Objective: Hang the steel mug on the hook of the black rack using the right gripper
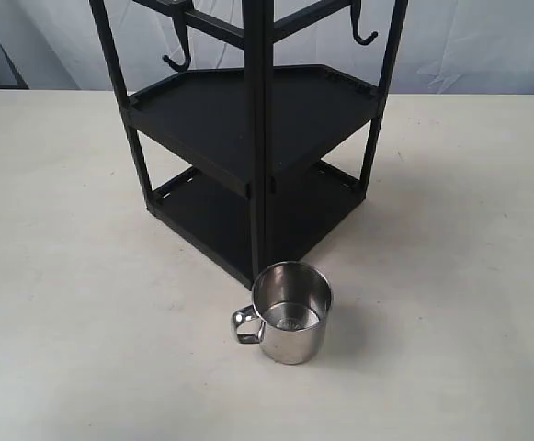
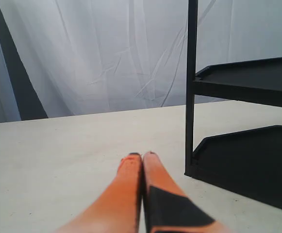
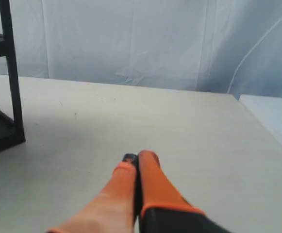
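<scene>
The steel mug (image 1: pixel 291 312) stands upright on the table just in front of the black rack (image 1: pixel 257 129), its looped handle pointing left. Two hooks hang from the rack's crossbars, one at the upper left (image 1: pixel 176 57) and one at the upper right (image 1: pixel 363 29). Neither gripper shows in the exterior view. My right gripper (image 3: pixel 140 157) is shut with nothing between its orange fingers, well above bare table; a rack post (image 3: pixel 12 73) stands off to one side. My left gripper (image 2: pixel 141 155) is shut and empty too, well short of the rack's post (image 2: pixel 191 87).
The pale table (image 1: pixel 83 303) spreads around the rack on all sides. A white curtain (image 1: pixel 487 46) hangs behind it. In the right wrist view the table's edge (image 3: pixel 257 116) runs along one side.
</scene>
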You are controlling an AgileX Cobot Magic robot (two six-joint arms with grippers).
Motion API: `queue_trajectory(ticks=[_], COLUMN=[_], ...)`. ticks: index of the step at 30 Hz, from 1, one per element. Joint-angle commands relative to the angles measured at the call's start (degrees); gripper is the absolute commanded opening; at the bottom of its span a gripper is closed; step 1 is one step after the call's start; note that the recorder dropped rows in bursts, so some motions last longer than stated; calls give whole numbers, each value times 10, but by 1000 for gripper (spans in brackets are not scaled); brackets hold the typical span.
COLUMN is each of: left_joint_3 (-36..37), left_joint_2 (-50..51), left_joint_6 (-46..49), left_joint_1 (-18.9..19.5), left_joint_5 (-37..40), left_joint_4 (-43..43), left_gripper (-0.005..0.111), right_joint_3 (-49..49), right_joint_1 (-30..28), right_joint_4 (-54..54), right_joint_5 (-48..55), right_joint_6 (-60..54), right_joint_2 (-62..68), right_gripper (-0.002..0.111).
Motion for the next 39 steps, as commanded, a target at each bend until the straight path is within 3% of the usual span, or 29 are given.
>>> queue_trajectory(ticks=[1,5,10,12,16,18,22,25,30,34,36,39], left_joint_3=[0,0,0,0,0,0,0,0,0,0,0,0], left_joint_2=[-3,-3,-3,-3,-3,-3,-3,-3,-3,-3,-3,-3], left_joint_6=[-1,-1,-1,-1,-1,-1,-1,-1,-1,-1,-1,-1], left_joint_1=[-3,-3,-3,-3,-3,-3,-3,-3,-3,-3,-3,-3], left_joint_5=[-3,-3,-3,-3,-3,-3,-3,-3,-3,-3,-3,-3], left_joint_4=[4,4,4,4,4,4,4,4,4,4,4,4], left_gripper=[2,2,2,2,2,2,2,2,2,2,2,2], right_joint_3=[1,1,1,1,-29,-59,-147,-205,-293,-366,-396,-434], right_joint_1=[-1,-1,-1,-1,-1,-1,-1,-1,-1,6,30,85], right_joint_4=[36,255,436,497,497,463,301,285,311,456,521,499], right_joint_5=[-96,-212,-330,-316,-206,-147,-38,37,176,247,284,316], right_joint_6=[27,112,144,222,393,401,257,108,-86,-207,-285,-285], right_joint_2=[-3,-3,-3,-3,-3,-3,6,78,290,449,520,603], right_gripper=[0,0,0,0,0,0,0,0,0,0,0,0])
